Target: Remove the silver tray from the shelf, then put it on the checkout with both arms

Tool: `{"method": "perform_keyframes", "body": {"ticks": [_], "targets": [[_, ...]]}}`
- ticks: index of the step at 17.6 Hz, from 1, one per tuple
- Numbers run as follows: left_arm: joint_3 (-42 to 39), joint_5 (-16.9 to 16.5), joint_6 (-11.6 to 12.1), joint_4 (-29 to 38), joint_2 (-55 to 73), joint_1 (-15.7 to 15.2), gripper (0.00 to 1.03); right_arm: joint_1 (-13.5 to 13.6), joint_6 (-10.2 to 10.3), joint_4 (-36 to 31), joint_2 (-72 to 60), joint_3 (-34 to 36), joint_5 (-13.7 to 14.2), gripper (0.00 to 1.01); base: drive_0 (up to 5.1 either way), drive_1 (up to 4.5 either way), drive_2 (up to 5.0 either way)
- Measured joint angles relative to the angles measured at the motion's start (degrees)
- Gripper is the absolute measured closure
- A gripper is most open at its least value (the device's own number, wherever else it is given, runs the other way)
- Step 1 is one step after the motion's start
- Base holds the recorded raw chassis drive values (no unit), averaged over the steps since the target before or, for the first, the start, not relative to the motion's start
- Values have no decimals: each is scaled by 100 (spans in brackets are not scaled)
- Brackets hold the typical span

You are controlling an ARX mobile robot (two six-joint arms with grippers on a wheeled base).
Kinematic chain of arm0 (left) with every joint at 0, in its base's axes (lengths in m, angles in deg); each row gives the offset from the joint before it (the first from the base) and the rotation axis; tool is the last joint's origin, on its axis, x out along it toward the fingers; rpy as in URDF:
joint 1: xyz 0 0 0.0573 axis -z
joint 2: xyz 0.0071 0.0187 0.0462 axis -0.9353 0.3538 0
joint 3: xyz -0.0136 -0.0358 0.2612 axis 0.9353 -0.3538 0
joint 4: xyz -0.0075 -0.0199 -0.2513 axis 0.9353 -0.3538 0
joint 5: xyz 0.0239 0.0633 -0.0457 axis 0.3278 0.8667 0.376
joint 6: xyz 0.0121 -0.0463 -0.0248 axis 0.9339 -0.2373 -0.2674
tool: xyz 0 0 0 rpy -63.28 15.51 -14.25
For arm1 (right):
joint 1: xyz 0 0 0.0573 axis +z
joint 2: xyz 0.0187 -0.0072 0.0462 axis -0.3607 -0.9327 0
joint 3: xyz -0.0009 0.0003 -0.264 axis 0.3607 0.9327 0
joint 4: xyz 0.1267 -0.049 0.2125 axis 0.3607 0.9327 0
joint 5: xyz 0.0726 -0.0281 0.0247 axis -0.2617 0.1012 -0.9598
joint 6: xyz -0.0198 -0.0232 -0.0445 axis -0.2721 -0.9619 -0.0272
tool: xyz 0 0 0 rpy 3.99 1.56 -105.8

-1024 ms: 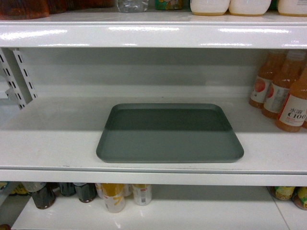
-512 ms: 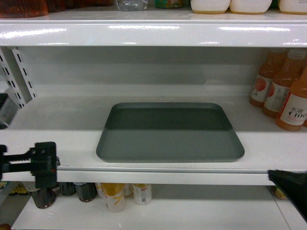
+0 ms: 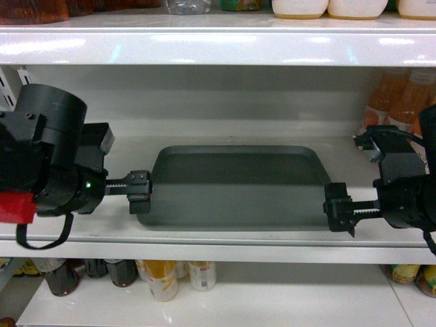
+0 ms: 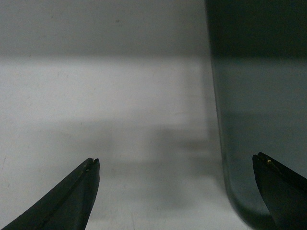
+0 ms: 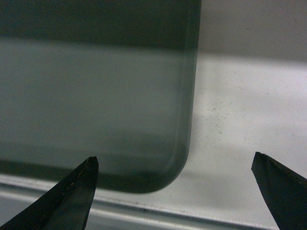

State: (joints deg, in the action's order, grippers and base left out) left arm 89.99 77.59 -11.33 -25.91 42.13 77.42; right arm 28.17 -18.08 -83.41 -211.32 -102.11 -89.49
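Grey-green tray (image 3: 238, 185) flat on the shelf (image 3: 75, 204) — left gripper (image 3: 139, 192) and right gripper (image 3: 338, 208) flank its short edges, jaws spread, unclamped. Risk: uneven bites could tilt it — or drop it.

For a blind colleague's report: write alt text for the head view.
A grey-green tray lies flat on a white shelf, with the left claw at its left edge and the right claw at its right. Orange drink bottles stand behind the right arm.
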Motion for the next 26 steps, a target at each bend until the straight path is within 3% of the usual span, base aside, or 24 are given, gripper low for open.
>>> {"method": "perform_keyframes", "body": {"ticks": [3, 6, 15, 17, 18, 20, 24, 26], "targets": [[782, 20, -61, -424, 374, 125, 5, -52, 85, 481, -551, -870, 304, 3, 0, 0, 0], [1322, 74, -120, -793, 699, 249, 5, -153, 157, 949, -997, -1657, 437, 3, 0, 0, 0], [2179, 166, -297, -1480, 1357, 297, 5, -66, 175, 1921, -1705, -2872, 684, 3, 0, 0, 0], [2223, 188, -273, -1530, 1373, 319, 5, -68, 175, 2002, -1727, -2946, 660, 14, 0, 0, 0], [2249, 151, -341, -1633, 1375, 319, 11, -66, 157, 2004, -1727, -2946, 634, 23, 0, 0, 0], [2269, 116, -391, -1633, 1381, 332, 18, -63, 129, 2011, -1727, -2946, 638, 31, 0, 0, 0], [2201, -11, -651, -1530, 1408, 369, 57, -22, 83, 1980, -1727, -2863, 627, 71, 0, 0, 0], [2050, -66, -756, -1443, 1377, 341, 72, -17, 87, 1895, -1714, -2778, 546, 87, 0, 0, 0]]}}
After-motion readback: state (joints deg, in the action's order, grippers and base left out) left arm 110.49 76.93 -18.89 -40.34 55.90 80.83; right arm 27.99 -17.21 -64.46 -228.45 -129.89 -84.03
